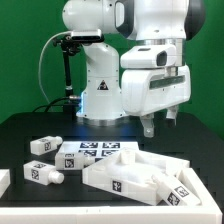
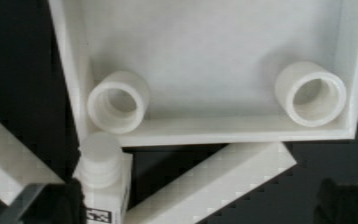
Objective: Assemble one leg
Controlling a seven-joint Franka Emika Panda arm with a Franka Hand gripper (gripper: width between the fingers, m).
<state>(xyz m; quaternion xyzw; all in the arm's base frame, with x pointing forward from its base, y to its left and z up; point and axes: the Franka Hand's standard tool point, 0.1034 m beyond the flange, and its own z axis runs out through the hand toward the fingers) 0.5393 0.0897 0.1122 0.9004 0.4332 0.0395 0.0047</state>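
My gripper (image 1: pixel 160 124) hangs open and empty a little above the large white rimmed panel (image 1: pixel 135 172). In the wrist view the panel (image 2: pixel 202 50) shows two round sockets, and my gripper (image 2: pixel 194 214) is over the panel's outer edge; its dark fingers (image 2: pixel 341 203) are blurred at the lower corners. A white leg (image 2: pixel 99 185) with a tag lies just outside the rim, close to one finger and untouched. A second white post (image 2: pixel 229 182) lies slanted between the fingers, lower down. More legs (image 1: pixel 42 147) (image 1: pixel 40 172) lie at the exterior view's left.
The marker board (image 1: pixel 97 151) lies behind the panel, with another tagged white block (image 1: pixel 68 156) beside it. The robot's base (image 1: pixel 100 95) stands at the back. Another white part (image 2: pixel 5 160) crosses the wrist view's edge. The table is black.
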